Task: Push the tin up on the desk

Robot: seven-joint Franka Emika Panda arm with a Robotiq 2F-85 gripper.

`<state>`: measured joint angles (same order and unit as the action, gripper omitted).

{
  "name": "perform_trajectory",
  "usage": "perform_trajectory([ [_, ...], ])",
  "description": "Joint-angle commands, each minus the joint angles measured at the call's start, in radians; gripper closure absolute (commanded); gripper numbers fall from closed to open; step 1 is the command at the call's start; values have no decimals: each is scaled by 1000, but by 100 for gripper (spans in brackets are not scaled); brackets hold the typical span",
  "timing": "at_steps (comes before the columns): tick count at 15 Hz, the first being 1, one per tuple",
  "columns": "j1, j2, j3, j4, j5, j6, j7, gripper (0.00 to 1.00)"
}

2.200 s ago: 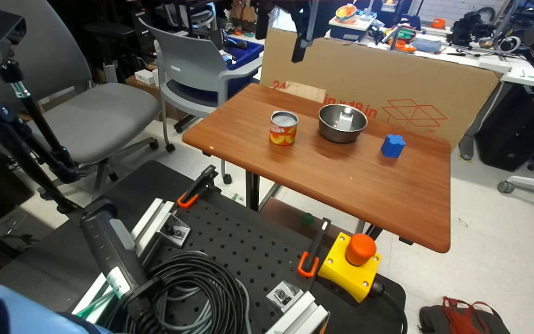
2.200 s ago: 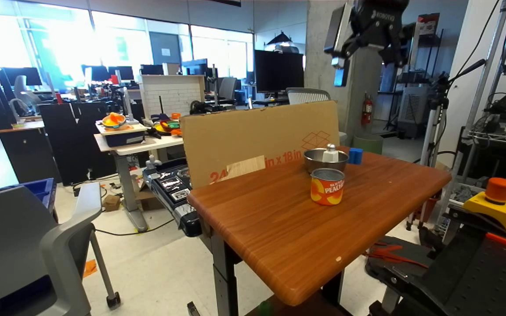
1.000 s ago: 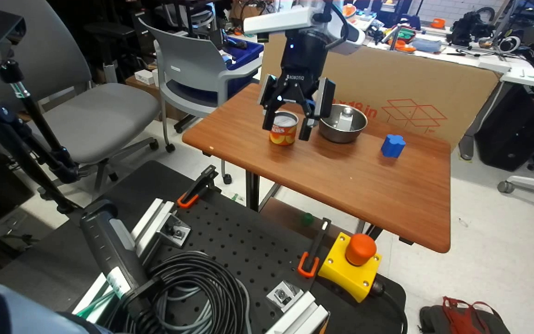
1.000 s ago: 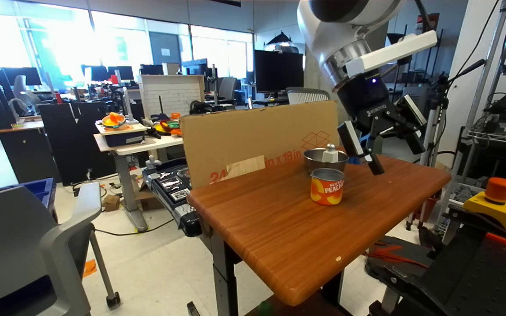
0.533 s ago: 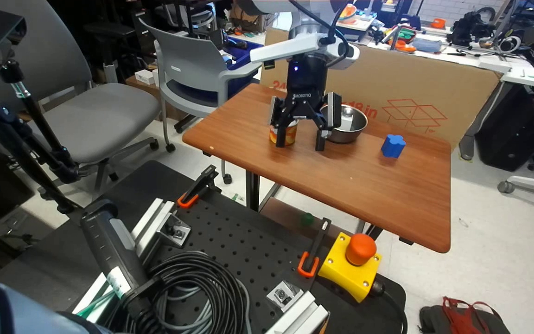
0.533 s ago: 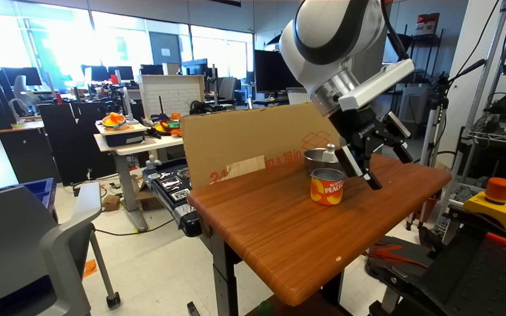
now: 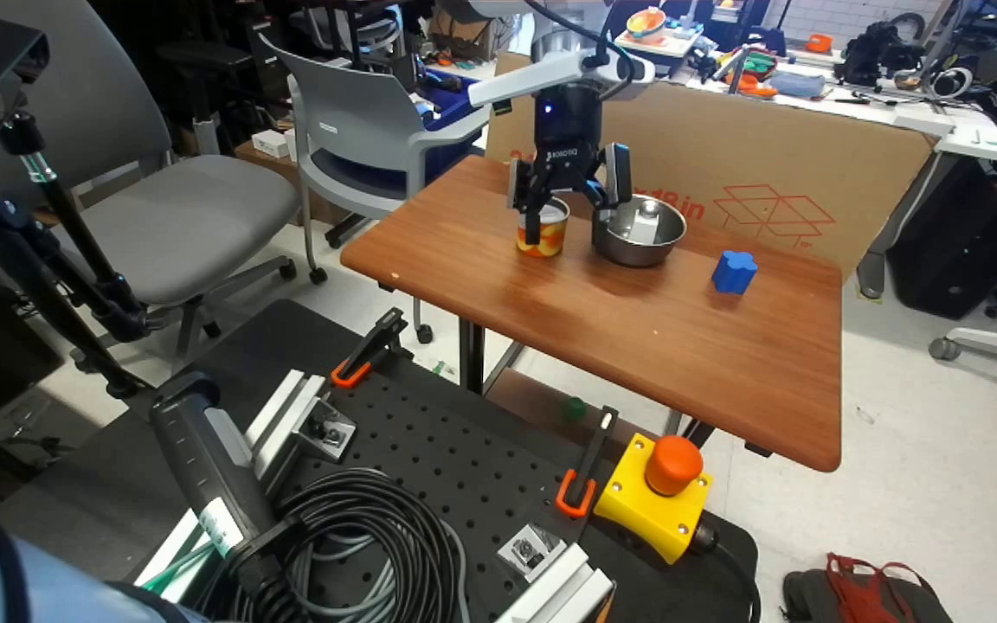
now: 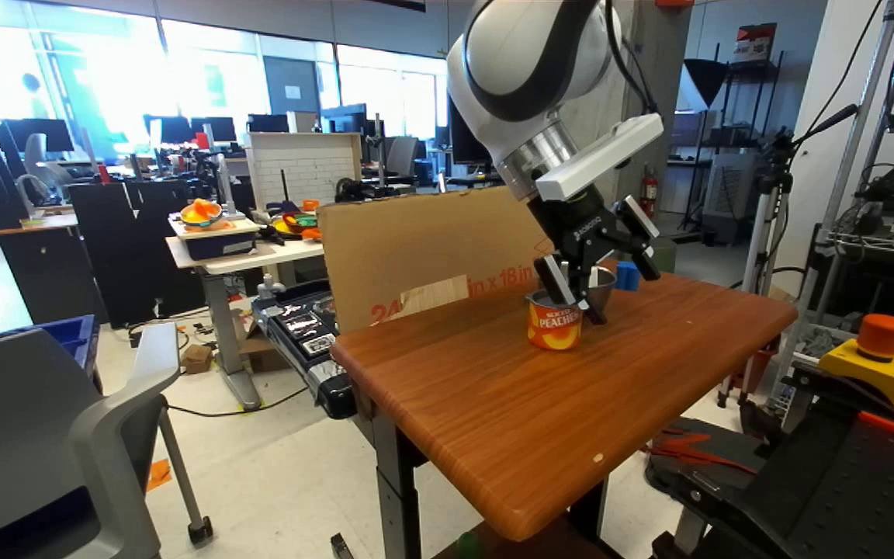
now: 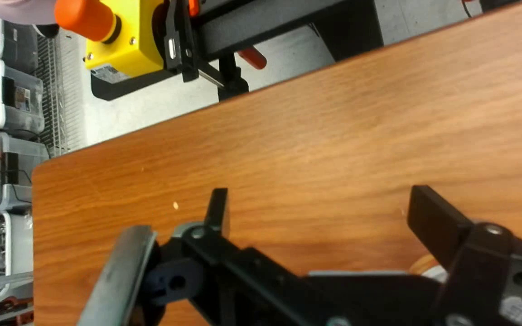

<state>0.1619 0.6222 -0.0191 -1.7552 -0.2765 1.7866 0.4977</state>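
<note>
The tin (image 7: 556, 232), with an orange peach label and silvery top, stands upright on the reddish-brown desk (image 7: 680, 337). It also shows in an exterior view (image 8: 552, 332). My gripper (image 7: 565, 227) is open, tilted and low over the desk, on the tin's pegboard side. One finger overlaps the tin in both exterior views and appears to touch its side; the other finger is off beside it. Nothing is between the fingers. In the wrist view the open gripper (image 9: 317, 203) hides most of the tin; only a small orange and silvery edge (image 9: 424, 265) shows by one finger.
A steel bowl (image 7: 637, 253) holding a white piece stands close beside the gripper's other finger. A small blue block (image 7: 734, 273) stands farther along the desk. A cardboard sheet (image 7: 775, 164) stands along the far edge. A yellow emergency-stop box (image 7: 654, 497) sits on the black pegboard.
The arm has come down from above to the tin. Since half a second ago, the gripper and the tin have moved together away from the pegboard, toward the cardboard. The gripper has stayed open.
</note>
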Motion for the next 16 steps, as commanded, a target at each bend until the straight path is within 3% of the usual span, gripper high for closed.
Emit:
perform_trajectory([
  [1,36,94,-21,175,4,-48,27,0],
  [10,112,206,-78,400,-43,-73,123,0],
  [14,117,164,-72,367,-49,-64,100,0],
  [16,115,105,-55,291,-45,-33,61,0],
])
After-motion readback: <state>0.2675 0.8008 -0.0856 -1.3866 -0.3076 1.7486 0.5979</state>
